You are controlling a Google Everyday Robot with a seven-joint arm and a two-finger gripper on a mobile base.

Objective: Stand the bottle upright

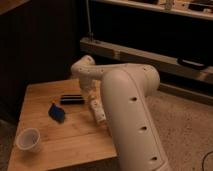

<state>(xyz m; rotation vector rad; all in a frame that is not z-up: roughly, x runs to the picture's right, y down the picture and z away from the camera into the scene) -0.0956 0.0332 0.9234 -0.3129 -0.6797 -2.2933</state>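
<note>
1. The bottle seems to be the pale, slim shape lying slantwise on the bench, in the middle of the frame. Its upper end leans toward the left and its lower end points down to the right. It is not standing.
2. The end effector hangs just above the bottle's upper end, at the tip of the white arm. Its fingers are spread. In this dim view I cannot tell where the end effector ends and the bottle begins, nor whether the two touch.
3. A black bar lies flat just left of the end effector, near the bench's far edge.
4. A small blue object sits below and left of the bar, apart from the bottle.
5. A white cup stands upright near the bench's lower-left corner, well apart from everything else.
6. The arm's thick white segment fills the lower right of the frame and covers the bench's right side. Its elbow bends above the bench's far edge.
7. Speckled floor shows on the right, and dark shelving crosses the upper part of the frame.
</note>
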